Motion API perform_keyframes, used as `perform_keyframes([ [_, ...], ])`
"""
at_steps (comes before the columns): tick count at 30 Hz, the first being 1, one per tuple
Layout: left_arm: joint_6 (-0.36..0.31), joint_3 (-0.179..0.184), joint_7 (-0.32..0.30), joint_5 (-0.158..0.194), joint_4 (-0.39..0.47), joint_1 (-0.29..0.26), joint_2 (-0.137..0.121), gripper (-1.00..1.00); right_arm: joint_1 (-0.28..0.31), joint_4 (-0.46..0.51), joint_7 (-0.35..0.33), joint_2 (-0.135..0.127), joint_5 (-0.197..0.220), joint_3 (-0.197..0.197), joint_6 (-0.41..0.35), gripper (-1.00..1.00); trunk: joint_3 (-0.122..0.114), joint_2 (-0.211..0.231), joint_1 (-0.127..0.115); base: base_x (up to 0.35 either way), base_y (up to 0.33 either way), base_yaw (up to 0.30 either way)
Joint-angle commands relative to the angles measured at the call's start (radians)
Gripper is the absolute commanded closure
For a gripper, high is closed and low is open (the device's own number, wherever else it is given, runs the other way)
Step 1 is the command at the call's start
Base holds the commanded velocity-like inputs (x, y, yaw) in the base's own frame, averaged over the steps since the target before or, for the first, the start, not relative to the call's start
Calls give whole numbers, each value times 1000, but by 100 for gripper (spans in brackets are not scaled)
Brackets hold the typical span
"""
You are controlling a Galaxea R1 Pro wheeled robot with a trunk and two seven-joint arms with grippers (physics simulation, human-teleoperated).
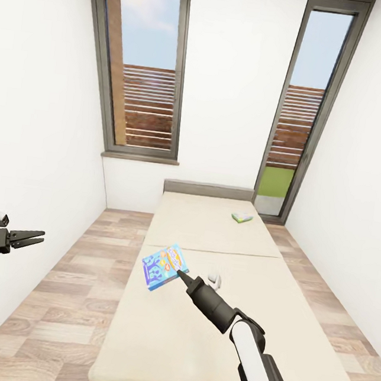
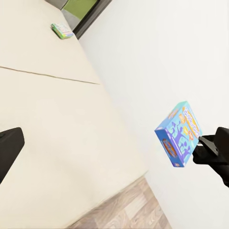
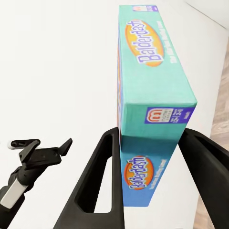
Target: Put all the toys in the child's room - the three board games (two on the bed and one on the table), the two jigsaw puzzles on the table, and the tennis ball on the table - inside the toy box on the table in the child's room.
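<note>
Blue board game up in the air, lifted clear above the bed, pinched at its near end between the fingers of the right gripper. Seen up close from the right wrist: box on edge, "Balderdash" lettering on the cover, one finger pressed to each broad face. Held tight, no gap.

Farther up the bed, near the headboard and toward the right: second board game, green and white, lying flat on the mattress, untouched.

Left gripper out over the floor to the left, carrying nothing, fingers spread wide apart at the tips.

Progress, by the look of it: early. One box in hand but not yet delivered, one left on the bed.

Count here: two board games, one bed, two tall windows on the far wall.
</note>
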State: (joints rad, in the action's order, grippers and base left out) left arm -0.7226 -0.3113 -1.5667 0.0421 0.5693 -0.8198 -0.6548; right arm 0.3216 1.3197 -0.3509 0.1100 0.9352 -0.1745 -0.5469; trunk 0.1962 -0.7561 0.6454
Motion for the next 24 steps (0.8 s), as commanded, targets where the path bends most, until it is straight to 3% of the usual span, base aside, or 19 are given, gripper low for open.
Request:
perform_keyframes([
  [1, -10, 0, -4, -1, 0, -1, 0, -100, 1, 0, 0, 0, 4, 1, -5, 100, -2, 6, -4, 0, 0, -28],
  [9, -9, 0, -4, -1, 0, 0, 0, -100, 1, -3, -1, 0, 5, 1, -5, 100, -12, 27, -15, 0, 0, -63],
  [19, -9, 0, -4, -1, 0, -1, 0, -100, 1, -3, -2, 0, 5, 1, -5, 100, -15, 27, -15, 0, 0, -261],
  [24, -9, 0, -4, -1, 0, -1, 0, -100, 1, -3, -2, 0, 5, 1, -5, 100, -34, 62, -34, 0, 0, -278],
])
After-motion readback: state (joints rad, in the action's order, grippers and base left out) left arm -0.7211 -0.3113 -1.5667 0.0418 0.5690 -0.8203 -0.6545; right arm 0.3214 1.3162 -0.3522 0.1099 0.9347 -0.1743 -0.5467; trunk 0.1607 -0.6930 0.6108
